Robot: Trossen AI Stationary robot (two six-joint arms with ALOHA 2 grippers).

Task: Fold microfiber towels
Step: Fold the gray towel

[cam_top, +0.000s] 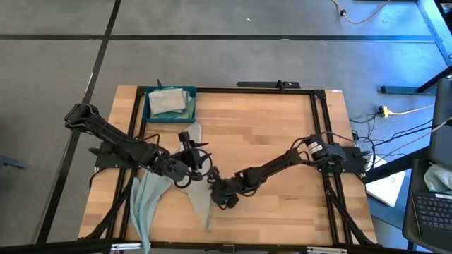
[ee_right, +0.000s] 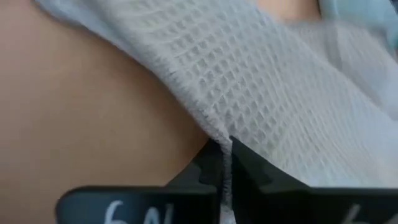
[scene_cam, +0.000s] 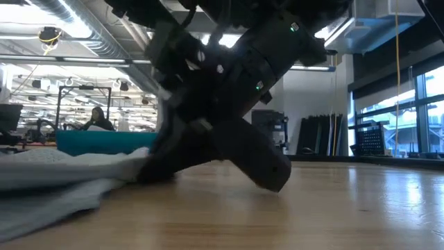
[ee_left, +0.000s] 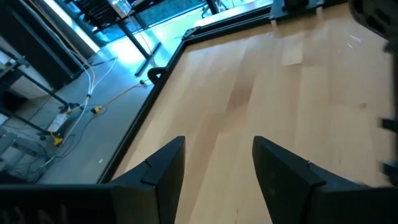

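Two towels lie loose on the worktop [cam_top: 282,134] near its front left: a pale blue towel [cam_top: 147,204] hangs toward the front edge, and just to its right a grey towel [cam_top: 200,197] runs in a long strip from beside the tray to the front. At the back left a dark blue tray [cam_top: 147,106] holds a small heap of more towels [cam_top: 169,101], pale green and grey; how many I cannot tell. The left hand [cam_top: 189,171] sits over the grey towel between the two loose ones, its fingers [ee_left: 165,171] standing apart with only bare wood between them. The right hand [cam_top: 217,192] reaches in from the right and is closed tight on the grey towel's stitched edge, the cloth pinched between its fingertips [ee_right: 245,163].
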